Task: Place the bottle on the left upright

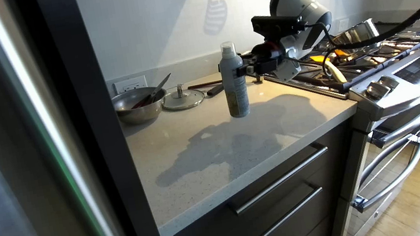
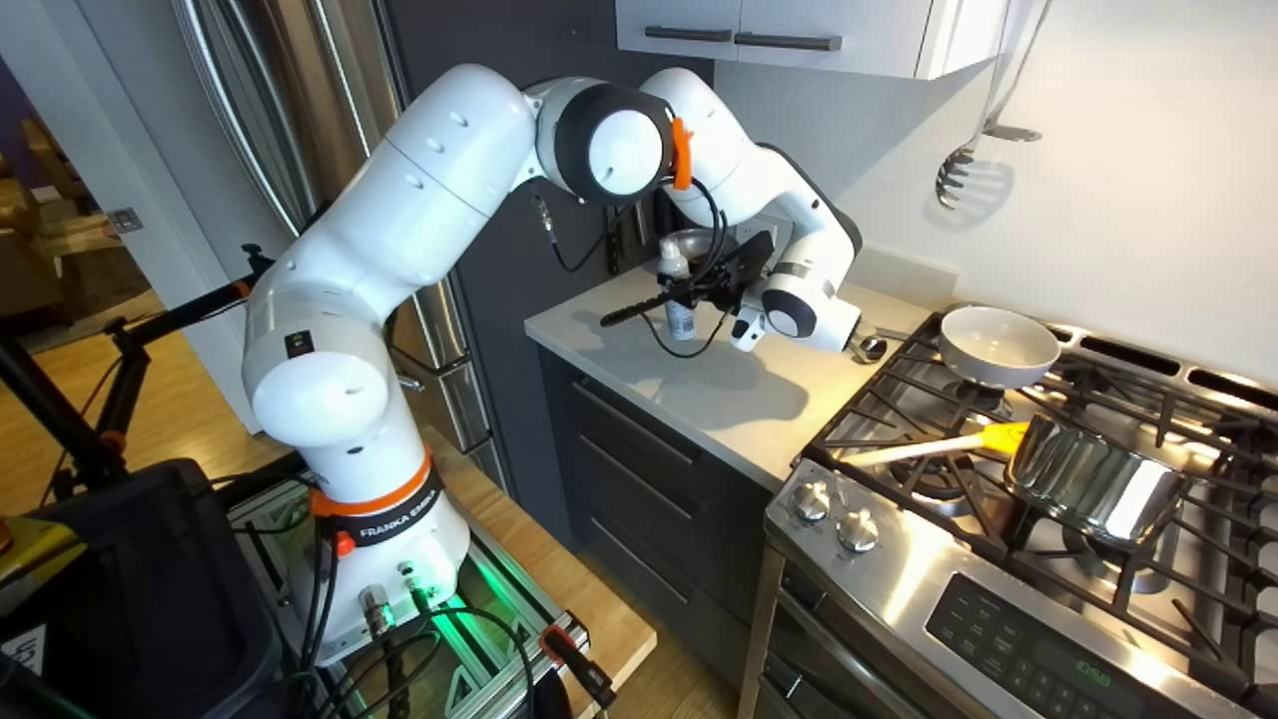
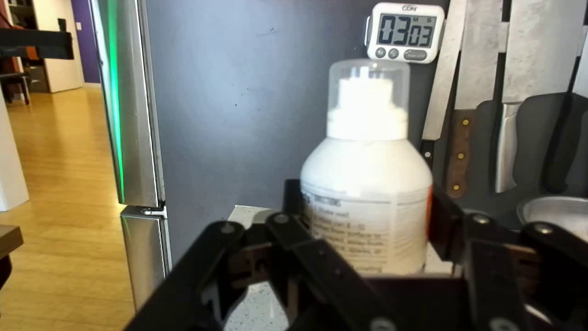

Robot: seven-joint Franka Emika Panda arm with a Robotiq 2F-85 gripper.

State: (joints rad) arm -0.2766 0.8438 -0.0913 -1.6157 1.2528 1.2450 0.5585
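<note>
The grey-white bottle [image 1: 237, 96] with a clear cap stands upright at the countertop [image 1: 185, 174] in an exterior view. I cannot tell whether its base rests on the counter or sits just above it. The bottle is partly hidden by cables and the gripper in an exterior view [image 2: 681, 322]. In the wrist view the bottle [image 3: 367, 161] is upright, its printed label facing the camera. My gripper [image 3: 365, 211] has a finger against each side of the bottle and appears shut on it. The gripper [image 1: 233, 69] grasps it around its upper body.
A metal bowl [image 1: 141, 108] with utensils and a glass lid [image 1: 185, 100] lie behind the bottle. The gas stove [image 2: 929, 519] holds a pale bowl [image 2: 998, 348] and a steel pot [image 2: 1093, 484]. A dark panel [image 3: 229, 101] with knives [image 3: 477, 55] stands beyond the counter.
</note>
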